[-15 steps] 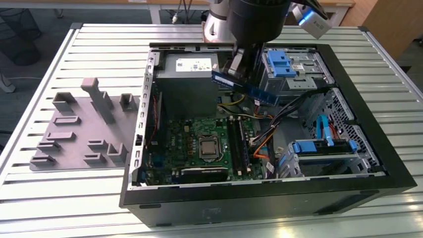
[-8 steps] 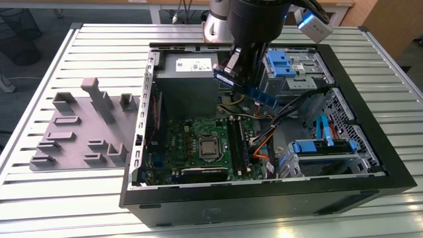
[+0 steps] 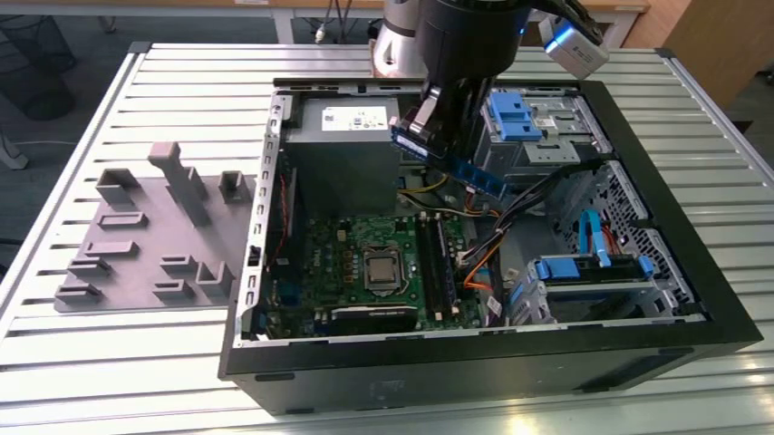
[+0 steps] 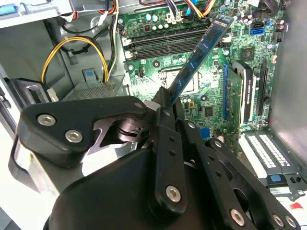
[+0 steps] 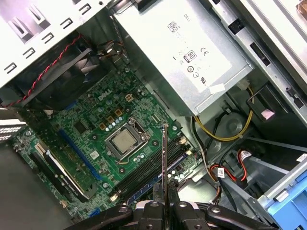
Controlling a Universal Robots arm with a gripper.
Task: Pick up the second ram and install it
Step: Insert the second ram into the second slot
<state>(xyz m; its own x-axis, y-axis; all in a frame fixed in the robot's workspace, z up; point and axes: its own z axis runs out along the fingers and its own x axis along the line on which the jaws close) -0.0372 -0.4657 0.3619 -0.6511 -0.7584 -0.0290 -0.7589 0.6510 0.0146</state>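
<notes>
In both wrist views the gripper has its fingers clamped on the middle part of the second ram, which juts out above the green motherboard. Beyond the stick lie the long black slots and the processor socket. In the exterior view the ram hangs tilted under the arm inside the open computer case, beside the grey power supply, with the grey holder tray well apart on the slatted table at the exterior view's left.
</notes>
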